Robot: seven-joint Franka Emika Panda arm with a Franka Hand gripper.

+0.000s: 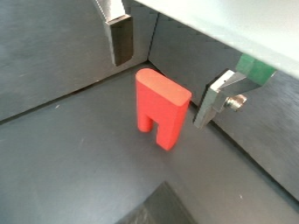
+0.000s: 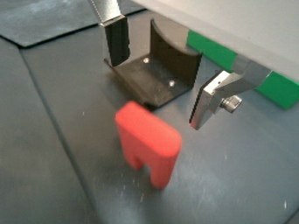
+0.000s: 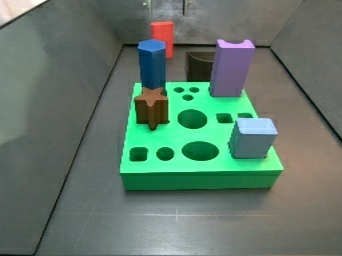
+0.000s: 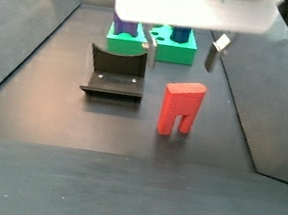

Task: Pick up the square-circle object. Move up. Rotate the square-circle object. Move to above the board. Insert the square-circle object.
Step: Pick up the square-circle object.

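Plainly stiff, light plastic, the red block (image 1: 162, 108) stands upright between the gripper's (image 1: 170, 70) released jaws; its flat sides suit grasping.

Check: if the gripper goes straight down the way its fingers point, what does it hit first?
Most likely the red block. The gripper hangs open above it, one finger on each side, so the fingers should straddle it and reach the floor. Clearance is hard to judge; a pad could clip its top.
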